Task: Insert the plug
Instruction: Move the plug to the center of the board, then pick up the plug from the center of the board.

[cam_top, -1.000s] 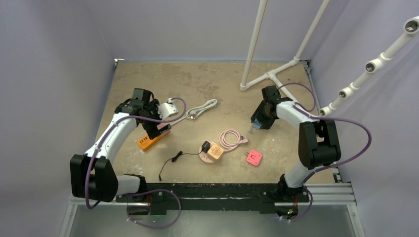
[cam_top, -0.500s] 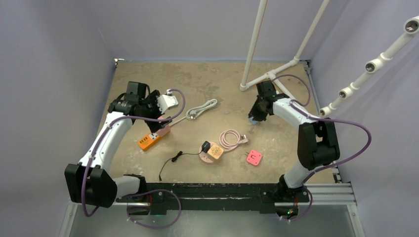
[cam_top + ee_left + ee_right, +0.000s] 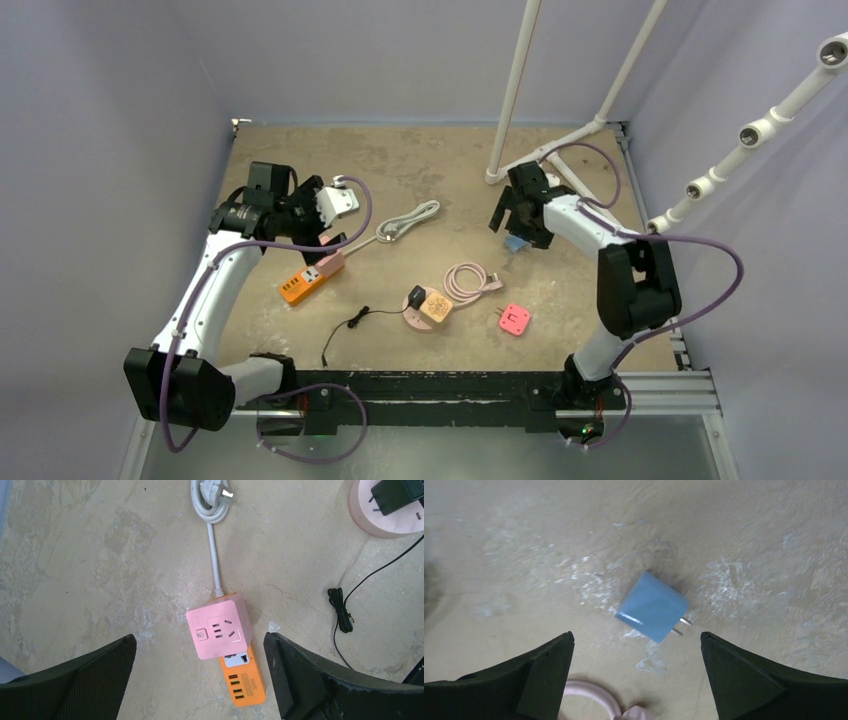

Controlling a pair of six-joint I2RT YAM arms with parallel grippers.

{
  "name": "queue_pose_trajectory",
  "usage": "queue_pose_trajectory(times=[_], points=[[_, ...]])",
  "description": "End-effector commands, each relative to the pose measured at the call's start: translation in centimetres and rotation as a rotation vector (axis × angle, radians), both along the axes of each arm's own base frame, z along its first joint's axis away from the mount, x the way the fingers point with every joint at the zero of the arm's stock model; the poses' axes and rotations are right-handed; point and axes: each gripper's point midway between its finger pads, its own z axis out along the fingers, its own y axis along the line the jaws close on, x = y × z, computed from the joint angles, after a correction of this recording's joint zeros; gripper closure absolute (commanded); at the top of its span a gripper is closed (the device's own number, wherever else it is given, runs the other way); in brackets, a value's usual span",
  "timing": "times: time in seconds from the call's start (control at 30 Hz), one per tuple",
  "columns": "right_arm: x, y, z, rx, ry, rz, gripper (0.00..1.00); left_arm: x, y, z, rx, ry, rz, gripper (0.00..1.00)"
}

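Note:
A small blue plug [image 3: 653, 606] lies flat on the table with two metal prongs pointing right; in the top view the blue plug [image 3: 515, 243] sits just below my right gripper [image 3: 510, 215]. My right gripper [image 3: 637, 635] hovers over it, open and holding nothing. A pink cube socket [image 3: 220, 632] rests on one end of an orange power strip [image 3: 242, 680], its holes facing up. My left gripper [image 3: 200, 639] hangs open above the cube without touching it. From the top view the orange power strip [image 3: 312, 278] lies below my left gripper [image 3: 308, 215].
A white cord with its plug [image 3: 405, 220] runs from the orange power strip. A coiled pink cable [image 3: 465, 280], a pink round base with a black adapter [image 3: 425, 305], a red-pink adapter [image 3: 515, 319] and a thin black wire [image 3: 345, 325] lie mid-table. White pipe frame [image 3: 545, 155] stands behind.
My right gripper opened and pulled back, leaving the blue plug on the table. My left arm drew up and back from the orange strip, still open.

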Motion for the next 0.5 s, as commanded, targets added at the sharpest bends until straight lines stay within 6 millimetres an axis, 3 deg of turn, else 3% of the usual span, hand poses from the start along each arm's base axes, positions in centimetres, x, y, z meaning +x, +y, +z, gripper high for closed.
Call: queue_pose_trajectory(times=[0.0,0.27,0.47], points=[[1.4,-1.9,-1.2,-0.140,0.013,0.011,0.01,0.1,0.0,1.6,-0.007,-0.046,-0.014,0.01],[3.9,-0.7,-0.2,-0.127,-0.068,0.112,0.01,0.4,0.2,1.5,0.004,-0.042,-0.007,0.01],[2.6,0.0,-1.4,-0.100,-0.060,0.182,0.01,0.4,0.2,1.9,0.000,-0.051,-0.008,0.01]])
